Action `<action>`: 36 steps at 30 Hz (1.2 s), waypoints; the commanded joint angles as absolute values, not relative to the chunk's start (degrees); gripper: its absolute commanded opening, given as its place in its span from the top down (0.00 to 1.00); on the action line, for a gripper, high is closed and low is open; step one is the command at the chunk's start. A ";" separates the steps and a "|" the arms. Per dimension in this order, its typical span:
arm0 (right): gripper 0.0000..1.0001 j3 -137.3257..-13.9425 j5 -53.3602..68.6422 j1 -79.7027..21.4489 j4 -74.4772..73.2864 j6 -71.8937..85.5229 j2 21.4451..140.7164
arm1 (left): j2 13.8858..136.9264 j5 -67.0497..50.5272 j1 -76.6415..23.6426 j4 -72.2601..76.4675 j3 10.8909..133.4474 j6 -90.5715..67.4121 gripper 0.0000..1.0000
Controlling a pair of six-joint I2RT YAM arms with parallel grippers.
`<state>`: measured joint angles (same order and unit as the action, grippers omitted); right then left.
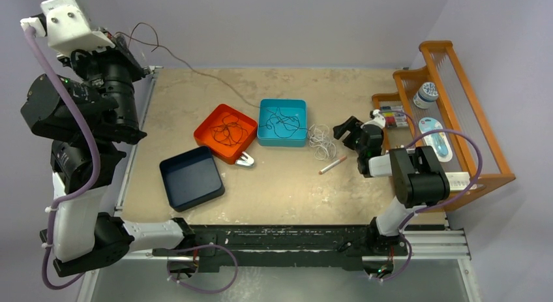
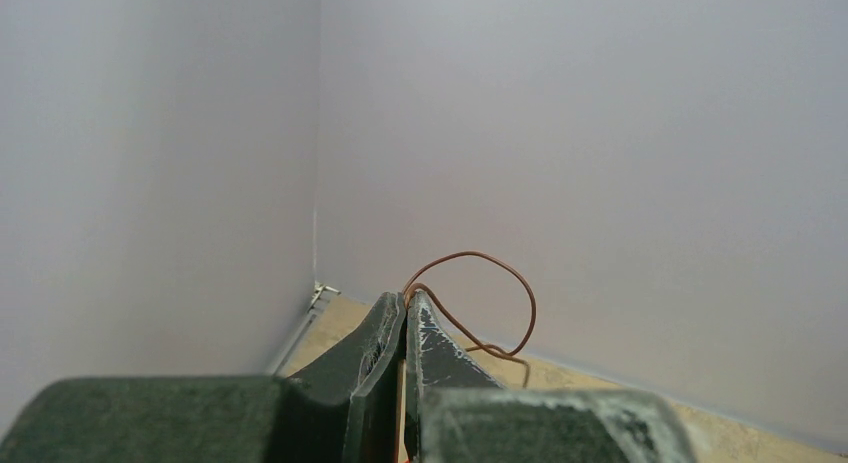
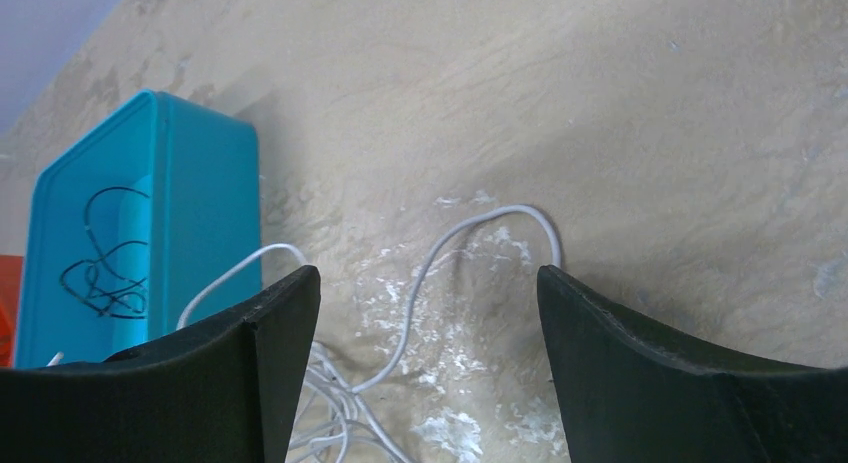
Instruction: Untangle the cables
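Observation:
My left gripper (image 1: 121,40) is raised high at the far left, shut on a thin brown cable (image 2: 500,268) that loops above the fingertips (image 2: 407,298). That brown cable (image 1: 209,77) runs down across the table toward the trays. A dark cable bundle (image 1: 228,131) lies in the orange tray (image 1: 207,122), and a black cable (image 1: 282,121) lies in the teal tray (image 1: 264,109). A whitish cable bundle (image 1: 321,142) lies on the table right of the teal tray. My right gripper (image 1: 345,129) hovers open just over it, the white cable (image 3: 470,228) showing between the fingers (image 3: 428,273).
A dark blue tray (image 1: 171,184) sits front left. A white-and-orange pen (image 1: 332,165) lies near the right arm, and a small white clip (image 1: 246,160) lies by the orange tray. A wooden rack (image 1: 456,113) with small items stands along the right edge.

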<state>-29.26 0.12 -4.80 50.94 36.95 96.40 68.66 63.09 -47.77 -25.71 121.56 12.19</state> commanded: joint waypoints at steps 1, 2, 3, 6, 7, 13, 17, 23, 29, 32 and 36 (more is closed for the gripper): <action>0.18 -28.08 2.36 -4.44 58.43 37.11 93.62 | 68.68 59.26 -47.81 -24.93 120.85 12.33 1.00; 0.18 -27.39 2.82 -4.48 59.52 35.99 92.54 | 68.86 58.60 -47.81 -25.18 120.73 12.23 1.00; 0.18 -26.79 3.41 -4.48 60.23 34.62 91.30 | 69.02 58.05 -47.79 -25.41 120.74 12.09 1.00; 0.17 -25.94 5.37 -4.53 60.86 29.89 87.21 | 69.13 56.46 -47.81 -25.48 120.54 11.96 1.00; 0.17 -25.74 5.93 -4.49 61.45 27.98 85.78 | 69.16 56.12 -47.81 -25.49 120.50 11.88 1.00; 0.18 -24.72 18.21 -5.14 62.42 20.37 79.61 | 69.05 55.74 -47.81 -25.31 120.33 11.78 1.00; 0.18 -25.40 22.87 -8.94 60.80 12.41 75.75 | 69.17 55.68 -47.81 -25.40 120.28 11.78 1.00; 0.18 -27.65 27.95 -15.61 59.27 1.84 74.81 | 69.26 55.11 -47.81 -25.45 120.33 11.44 1.00; 0.20 -29.11 34.21 -17.13 57.17 -3.49 75.59 | 69.00 54.95 -47.79 -25.84 120.54 11.16 1.00; 0.21 -30.95 35.42 -18.37 53.74 -6.48 76.72 | 68.90 54.85 -47.81 -25.94 120.50 10.92 1.00; 0.22 -34.84 30.82 -21.64 47.95 -11.02 80.26 | 68.80 54.67 -47.81 -26.06 120.41 10.81 1.00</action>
<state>-29.89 32.56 -18.96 52.36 -4.19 77.80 69.67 55.68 -47.77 -26.70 120.01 11.51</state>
